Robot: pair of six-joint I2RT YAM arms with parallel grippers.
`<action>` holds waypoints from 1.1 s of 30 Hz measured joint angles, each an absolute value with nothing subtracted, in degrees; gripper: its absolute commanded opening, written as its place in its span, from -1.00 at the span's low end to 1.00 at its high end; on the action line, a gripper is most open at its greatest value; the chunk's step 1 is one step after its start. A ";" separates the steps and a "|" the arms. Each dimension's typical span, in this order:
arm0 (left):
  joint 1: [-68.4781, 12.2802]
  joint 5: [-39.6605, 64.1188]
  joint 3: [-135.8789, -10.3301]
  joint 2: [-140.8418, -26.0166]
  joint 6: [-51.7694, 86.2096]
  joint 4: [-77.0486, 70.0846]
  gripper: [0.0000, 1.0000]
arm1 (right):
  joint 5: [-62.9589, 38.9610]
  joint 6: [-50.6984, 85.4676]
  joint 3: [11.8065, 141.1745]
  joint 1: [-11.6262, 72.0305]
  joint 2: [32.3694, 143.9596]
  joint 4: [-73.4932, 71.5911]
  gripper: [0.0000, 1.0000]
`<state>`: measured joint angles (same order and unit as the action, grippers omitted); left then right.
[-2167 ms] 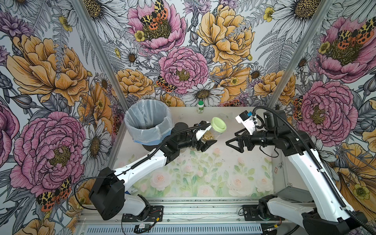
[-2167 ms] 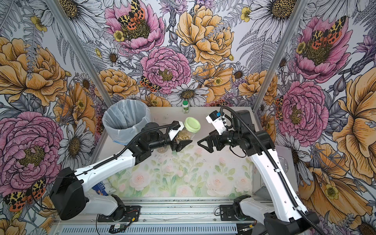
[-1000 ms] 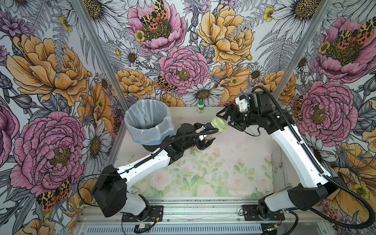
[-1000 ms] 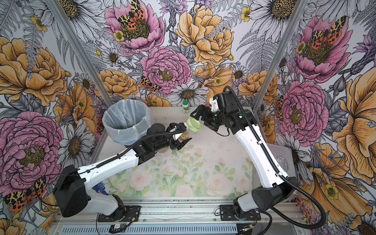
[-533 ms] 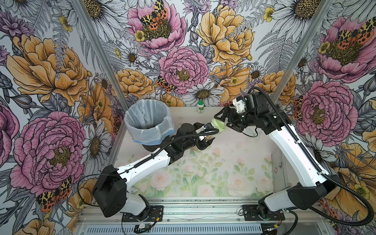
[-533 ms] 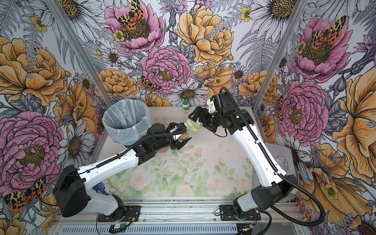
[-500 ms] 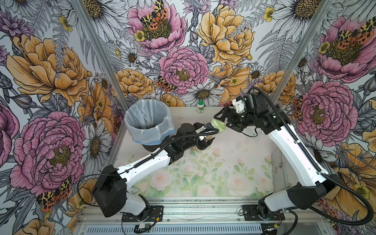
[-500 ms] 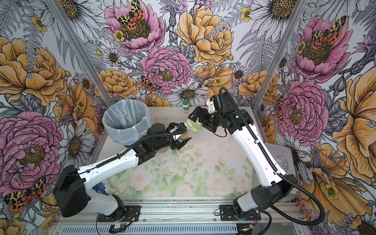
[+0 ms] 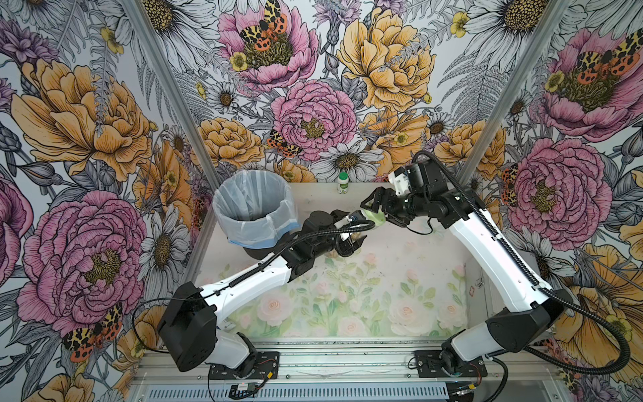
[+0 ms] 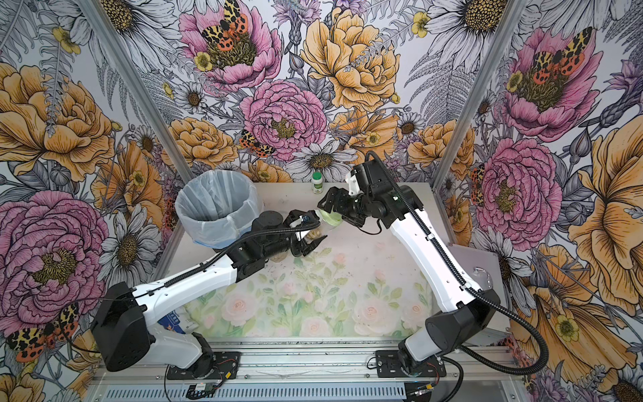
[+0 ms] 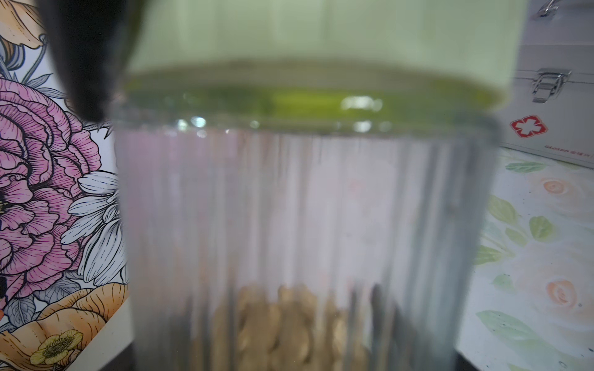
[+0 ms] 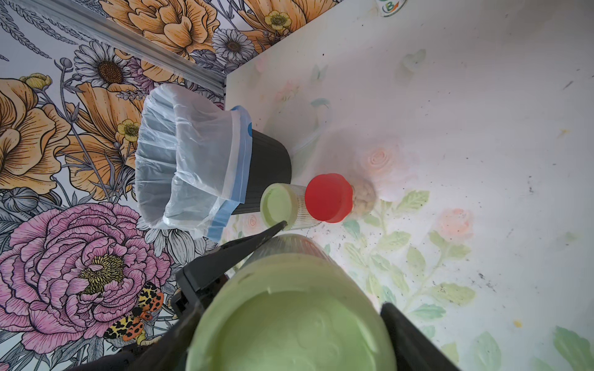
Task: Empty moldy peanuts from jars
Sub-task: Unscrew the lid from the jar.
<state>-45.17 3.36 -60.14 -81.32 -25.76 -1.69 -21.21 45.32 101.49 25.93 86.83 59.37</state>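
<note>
While your left gripper (image 10: 310, 232) is pinching the ribbed glass jar (image 11: 305, 208) around its body, the moldy peanuts (image 11: 279, 324) are lying heaped at the end away from the lid. You are holding that jar tilted and clear of the table (image 9: 400, 278), over its back half, just right of the lined trash bin (image 9: 254, 209) that is standing in the back left corner.

Your right gripper (image 9: 378, 213) is clasping the pale green lid (image 12: 289, 324), with a finger pressing against each side of its rim.

Your left arm is stretching diagonally from the front left corner toward the back, its forearm lying low. Your right arm is rising from the front right corner and leaning toward the back edge. Its wrist is bending leftward, so the gripper is pointing at the jar's top.

A green-lidded jar (image 12: 278, 205) and a red-lidded jar (image 12: 328, 197) are standing side by side just beside the bin.
</note>
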 measured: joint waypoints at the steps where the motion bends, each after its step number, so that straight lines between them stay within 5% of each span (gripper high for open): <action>1: -45.15 3.40 -60.18 -81.32 -25.71 -1.63 -0.35 | -21.28 45.17 101.49 25.93 86.83 59.35 0.57; 10: -42.87 10.44 -60.16 -80.93 -22.85 -0.93 -0.36 | -24.34 36.25 101.49 25.85 86.83 59.29 0.45; 33: -38.33 25.54 -57.06 -74.87 -16.12 0.14 -0.38 | -35.07 16.78 101.47 25.93 85.65 57.95 0.64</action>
